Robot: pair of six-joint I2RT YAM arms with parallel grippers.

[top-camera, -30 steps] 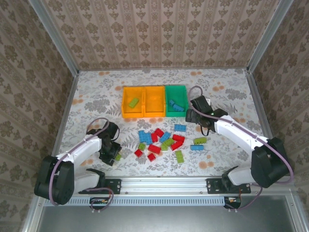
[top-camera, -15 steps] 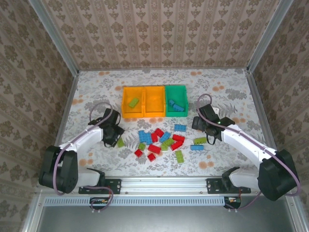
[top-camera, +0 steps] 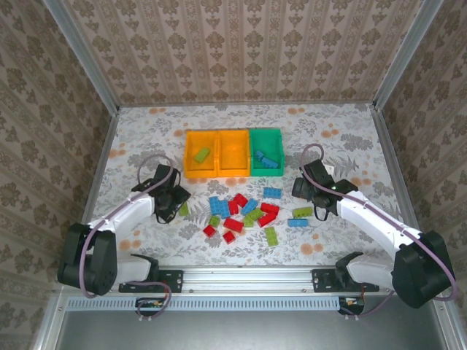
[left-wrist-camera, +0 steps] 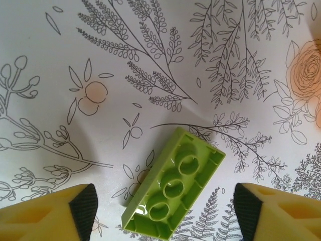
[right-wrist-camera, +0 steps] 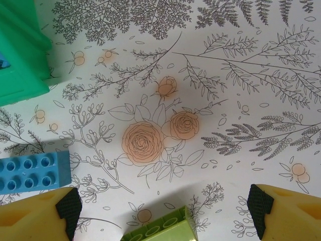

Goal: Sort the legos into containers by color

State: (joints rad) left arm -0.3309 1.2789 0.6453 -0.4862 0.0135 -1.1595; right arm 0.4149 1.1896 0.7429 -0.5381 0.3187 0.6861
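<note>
A lime green lego [left-wrist-camera: 175, 187] lies underside up on the floral table between the fingers of my open left gripper [left-wrist-camera: 164, 211], which do not touch it. From above, that gripper [top-camera: 175, 204] sits left of the pile, with the brick [top-camera: 183, 209] beside it. Red, blue and green legos [top-camera: 241, 211] lie scattered in the middle. Two orange-yellow containers [top-camera: 187, 154] [top-camera: 246, 154] and a green one [top-camera: 265, 134] stand behind; one holds a green brick, the green one holds blue bricks. My right gripper [top-camera: 308, 198] hangs open and empty [right-wrist-camera: 163, 208] over a green lego [right-wrist-camera: 165, 232], with a blue lego [right-wrist-camera: 32, 170] to its left.
The green bin's corner [right-wrist-camera: 20, 55] shows at the upper left of the right wrist view. Metal rails [top-camera: 248, 275] run along the near table edge and papered walls close in the other sides. Bare floral table lies to the far left and far right.
The left gripper carried the green lego from the near left toward the pile, then opened and let it go. The right gripper moved from the green bin down toward the right-hand bricks.
</note>
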